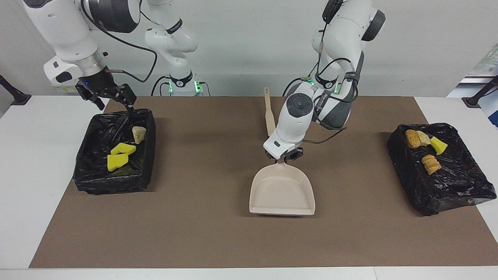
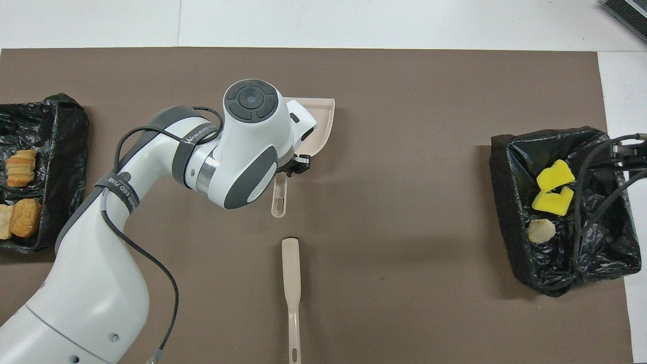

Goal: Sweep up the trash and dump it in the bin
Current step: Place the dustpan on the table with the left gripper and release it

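My left gripper is shut on the handle of the beige dustpan, which is empty and low over the middle of the mat; its edge shows past the arm. The trash lies in two black-lined bins. The bin at the right arm's end holds two yellow sponge pieces and a pale chunk. The bin at the left arm's end holds golden rolls and a yellow-and-green sponge. My right gripper hangs open and empty above the first bin.
The beige-handled brush lies on the brown mat, nearer to the robots than the dustpan; the left arm partly hides it in the facing view. A black cable from the right arm hangs over the bin at its end.
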`<state>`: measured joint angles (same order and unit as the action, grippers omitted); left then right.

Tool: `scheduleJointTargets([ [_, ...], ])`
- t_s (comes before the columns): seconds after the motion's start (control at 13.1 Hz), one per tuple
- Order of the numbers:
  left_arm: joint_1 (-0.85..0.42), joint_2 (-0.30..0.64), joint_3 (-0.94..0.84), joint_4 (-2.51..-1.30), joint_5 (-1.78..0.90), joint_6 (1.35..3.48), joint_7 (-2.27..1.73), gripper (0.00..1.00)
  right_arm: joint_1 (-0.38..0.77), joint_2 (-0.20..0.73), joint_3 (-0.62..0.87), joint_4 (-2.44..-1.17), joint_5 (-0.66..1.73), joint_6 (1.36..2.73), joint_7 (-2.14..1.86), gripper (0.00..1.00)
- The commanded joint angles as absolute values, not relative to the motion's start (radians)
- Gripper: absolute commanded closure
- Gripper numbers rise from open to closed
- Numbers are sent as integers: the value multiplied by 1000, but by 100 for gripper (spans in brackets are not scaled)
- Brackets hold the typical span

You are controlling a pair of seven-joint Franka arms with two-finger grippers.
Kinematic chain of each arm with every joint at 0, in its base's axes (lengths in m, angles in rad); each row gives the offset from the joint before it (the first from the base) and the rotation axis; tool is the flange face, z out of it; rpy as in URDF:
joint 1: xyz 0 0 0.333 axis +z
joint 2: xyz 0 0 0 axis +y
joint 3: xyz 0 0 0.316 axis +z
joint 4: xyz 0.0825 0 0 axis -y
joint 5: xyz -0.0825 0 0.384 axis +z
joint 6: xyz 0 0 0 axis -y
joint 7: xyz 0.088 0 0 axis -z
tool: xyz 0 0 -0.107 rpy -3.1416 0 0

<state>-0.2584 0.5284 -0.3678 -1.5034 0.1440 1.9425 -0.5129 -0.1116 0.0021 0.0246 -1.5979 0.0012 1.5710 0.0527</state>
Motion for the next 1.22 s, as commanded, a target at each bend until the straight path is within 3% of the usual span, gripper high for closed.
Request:
scheduleJointTargets([
  [0.0, -282, 545, -359, -1479, 179, 1948, -526, 38, -104, -46, 18, -1658, 29, 1571, 71, 0],
  [0.08, -281, 537, -359, -1488, 178, 1950, -523, 9, -101, -60, 18, -1683, 28, 1580, 72, 0],
  [0.15, -276, 528, -359, -1497, 172, 1950, -522, 0, -101, -67, 18, -1696, 28, 1588, 72, 0],
  [0.3, -264, 482, -351, -1512, 169, 1924, -526, 0, -101, -63, 34, -1690, 23, 1586, 68, 0],
  [0.53, -229, 321, -290, -1632, 166, 1899, -526, 0, -101, -58, 38, -1683, 26, 1585, 55, 0],
  [0.91, -175, -10, -146, -1856, 83, 1832, -297, 0, -98, -14, 97, -1631, -55, 1611, 15, 0],
  [1.14, -179, -122, -26, -1861, 45, 1714, -129, 0, -97, -3, 98, -1615, -46, 1598, 17, 0],
])
